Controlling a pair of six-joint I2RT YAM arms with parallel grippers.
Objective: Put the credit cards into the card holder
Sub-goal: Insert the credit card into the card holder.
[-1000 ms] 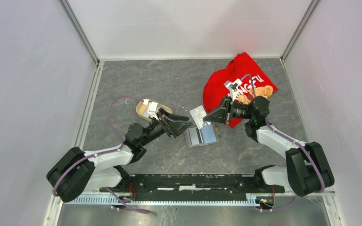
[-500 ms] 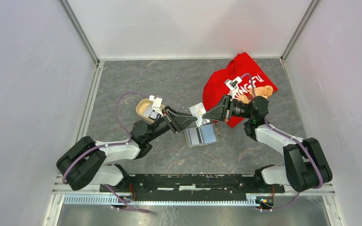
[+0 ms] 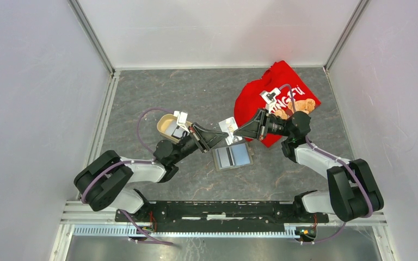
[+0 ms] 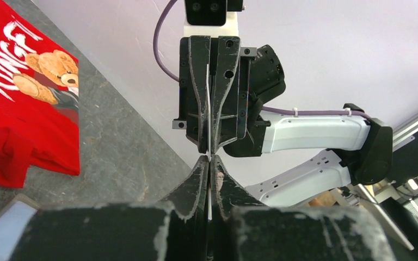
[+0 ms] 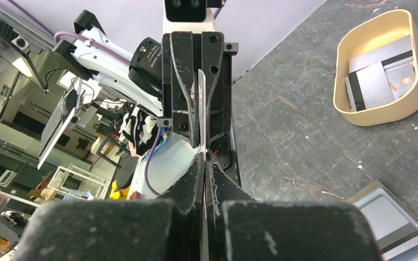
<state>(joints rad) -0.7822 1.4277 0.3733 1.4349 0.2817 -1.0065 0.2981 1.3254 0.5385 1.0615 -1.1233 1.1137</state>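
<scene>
A pale credit card [image 3: 228,130] hangs in the air between my two grippers, just above the far edge of the card holder [image 3: 232,156]. The holder lies open on the grey table, pale pockets and dark stripe up. My left gripper [image 3: 223,136] is shut on the card's left side and my right gripper [image 3: 239,132] is shut on its right side. The left wrist view has the card edge-on [image 4: 209,109] as a thin white line running from my left gripper [image 4: 209,161] into the right one. More credit cards [image 5: 378,81] lie in the beige tray [image 5: 359,117].
A red shirt [image 3: 275,98] with a bear print lies at the back right, behind the right arm. The beige oval tray [image 3: 165,124] sits just behind the left wrist. Metal rails and white walls edge the table on both sides.
My left gripper has reached in toward the card and shut on it. The right gripper has kept its hold and lifted the card slightly away from the holder.
</scene>
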